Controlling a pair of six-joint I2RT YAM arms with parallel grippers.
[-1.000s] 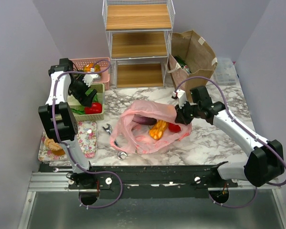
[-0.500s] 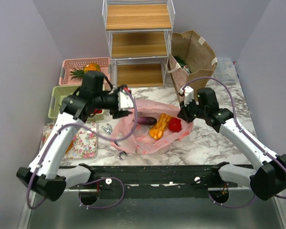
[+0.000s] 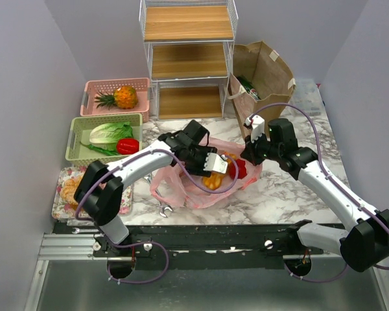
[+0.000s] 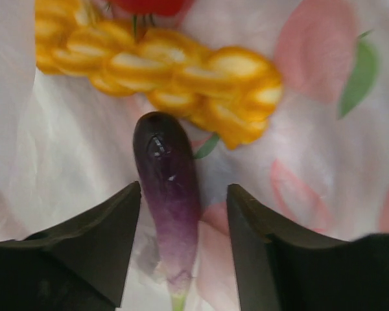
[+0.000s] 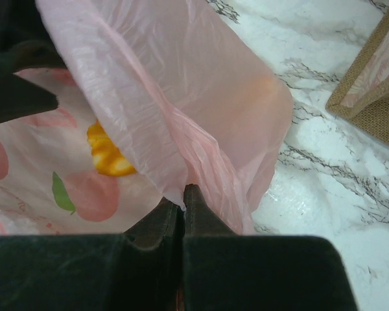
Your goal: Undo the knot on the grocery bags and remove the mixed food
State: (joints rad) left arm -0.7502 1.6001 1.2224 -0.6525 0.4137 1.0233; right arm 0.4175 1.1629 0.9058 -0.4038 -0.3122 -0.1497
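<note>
My left gripper point(image 3: 218, 166) is down inside the pink bag point(image 3: 181, 189), jaws partway open and straddling the eggplant point(image 4: 162, 155). The left finger is almost touching it; there is a clear gap on the right side, so no clamp on it. The eggplant lies on the bag's bottom film, stem end toward my wrist. The orange pieces point(image 4: 181, 71) lie in the bag just past its tip, and a red round vegetable point(image 4: 146, 5) sits beyond those at the bag's right end.

My right gripper point(image 5: 183, 193) is fully closed, pinching a fold of the pink bag's rim at its right side and holding that film lifted off the tabletop point(image 5: 324, 155).

The pink bag sits mid-tabletop with its mouth open. The brown paper bag point(image 3: 259, 68) stands upright behind and to the right of the pink bag, well apart. The green basket point(image 3: 74, 139) is left of the pink bag and holds lettuce point(image 3: 106, 134) and another red vegetable point(image 3: 127, 146). A wrench point(image 3: 165, 209) lies just beside the pink bag's near-left edge.
</note>
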